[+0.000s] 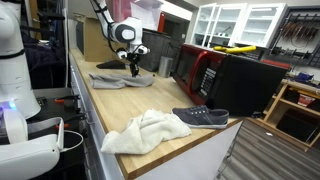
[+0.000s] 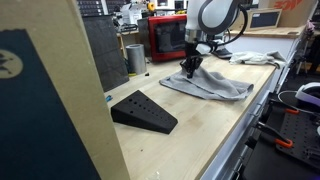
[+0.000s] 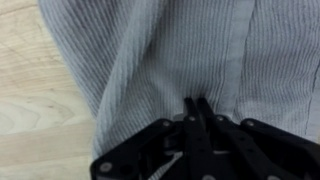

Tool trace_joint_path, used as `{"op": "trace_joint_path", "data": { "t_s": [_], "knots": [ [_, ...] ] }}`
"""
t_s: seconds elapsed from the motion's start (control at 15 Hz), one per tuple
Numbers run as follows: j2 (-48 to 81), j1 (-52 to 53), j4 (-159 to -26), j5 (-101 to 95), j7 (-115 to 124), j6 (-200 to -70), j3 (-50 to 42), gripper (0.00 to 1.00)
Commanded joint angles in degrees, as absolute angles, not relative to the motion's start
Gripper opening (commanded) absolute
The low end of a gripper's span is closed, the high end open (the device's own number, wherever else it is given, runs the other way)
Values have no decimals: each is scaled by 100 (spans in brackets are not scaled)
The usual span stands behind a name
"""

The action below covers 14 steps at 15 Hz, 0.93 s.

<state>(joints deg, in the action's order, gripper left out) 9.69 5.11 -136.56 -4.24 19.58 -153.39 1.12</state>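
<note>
A grey ribbed cloth point(image 1: 120, 80) point(image 2: 215, 84) lies spread on the wooden countertop point(image 1: 140, 105). It fills most of the wrist view point(image 3: 170, 50). My gripper point(image 3: 197, 103) points down onto the cloth in both exterior views point(image 1: 133, 68) point(image 2: 188, 66). Its two black fingers stand pressed together with cloth creases running to their tips, so a fold of the cloth is pinched between them. Bare wood point(image 3: 35, 110) shows to the left of the cloth in the wrist view.
A white towel point(image 1: 145, 131) and a dark grey shoe-like item point(image 1: 201, 117) lie near the counter's front end. A red microwave point(image 1: 193, 68) point(image 2: 166, 38) and a black box point(image 1: 245, 82) stand beside the cloth. A black wedge point(image 2: 143, 111) and a metal cup point(image 2: 135, 57) sit nearby.
</note>
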Motion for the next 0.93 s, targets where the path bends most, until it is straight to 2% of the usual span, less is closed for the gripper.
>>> {"op": "trace_joint_path", "data": {
  "t_s": [0.0, 0.27, 0.33, 0.47, 0.87],
  "knots": [
    [921, 555, -13743, -354, 1970, -15422, 107, 0],
    [805, 559, -13786, -255, 1903, -15406, 162, 0],
    [830, 568, -13770, -209, 1906, -15404, 187, 26],
    [863, 594, -13742, -119, 1928, -15390, 250, 32],
    [914, 753, -13713, -215, 2019, -15365, 280, 78]
  ]
}}
